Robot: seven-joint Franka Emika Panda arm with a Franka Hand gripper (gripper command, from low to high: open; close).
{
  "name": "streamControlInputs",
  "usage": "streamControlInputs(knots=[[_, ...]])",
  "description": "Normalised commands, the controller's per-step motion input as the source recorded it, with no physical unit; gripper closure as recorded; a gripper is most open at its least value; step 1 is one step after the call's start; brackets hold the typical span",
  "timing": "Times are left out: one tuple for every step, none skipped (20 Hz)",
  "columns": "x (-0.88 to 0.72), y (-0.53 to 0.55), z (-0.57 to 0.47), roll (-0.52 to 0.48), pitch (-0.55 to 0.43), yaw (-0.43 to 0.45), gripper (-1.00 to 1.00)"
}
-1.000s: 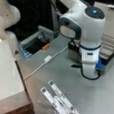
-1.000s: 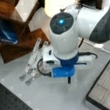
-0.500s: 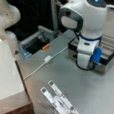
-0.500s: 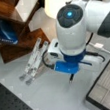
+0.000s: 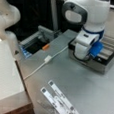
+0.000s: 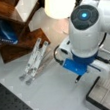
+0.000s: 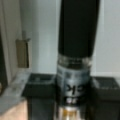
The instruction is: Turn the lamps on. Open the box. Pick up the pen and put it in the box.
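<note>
In the wrist view the pen (image 7: 75, 50) fills the centre of the frame, upright, with its black barrel above and a silvery band with dark print below. The two dark fingers (image 7: 40, 100) of the gripper (image 7: 72, 100) stand on either side of its lower part and are clamped on it. In a front view the pen tip (image 6: 77, 79) projects down from under the blue wrist block (image 6: 74, 67), clear of the table (image 6: 47, 95). The box (image 6: 103, 95) lies at that view's lower right, open, with its grey compartments showing, just beside the pen tip. Two flat white strips (image 6: 34, 60) lie on the table to that view's left, near a wooden stand (image 6: 21, 39). A lit lamp (image 6: 59, 4) glows at the top of that view. In a front view the arm (image 5: 85, 28) hangs over the near edge of the box (image 5: 102, 61). A white cable (image 5: 47, 59) runs across the table towards that view's left, and the strips (image 5: 59, 99) lie at the bottom.
</note>
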Motion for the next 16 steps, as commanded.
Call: streamControlInputs(knots=[[-0.08,0.29,0.16,-0.025,0.106,-0.249,1.0],[-0.08,0.28,0.15,-0.02,0.106,-0.229,1.0],[-0.06,0.25,0.14,-0.016,0.106,-0.21,1.0],[-0.05,0.24,0.12,-0.017,0.109,-0.222,1.0],[-0.04,0.22,0.11,-0.016,0.109,-0.218,1.0],[-0.03,0.22,0.1,-0.017,0.107,-0.217,1.0],[-0.03,0.25,0.08,-0.029,0.103,-0.213,1.0],[-0.04,0.29,0.06,-0.042,0.104,-0.202,1.0],[-0.04,0.3,0.04,-0.045,0.105,-0.192,1.0],[-0.04,0.32,0.03,-0.042,0.11,-0.175,1.0],[-0.05,0.36,0.03,-0.034,0.119,-0.154,1.0],[-0.05,0.36,0.02,-0.032,0.121,-0.144,1.0],[-0.05,0.37,0.02,-0.029,0.124,-0.129,1.0],[-0.04,0.39,0.01,-0.034,0.13,-0.1,1.0],[-0.03,0.38,0.0,-0.032,0.133,-0.075,1.0],[-0.04,0.4,-0.01,-0.026,0.131,-0.055,1.0]])
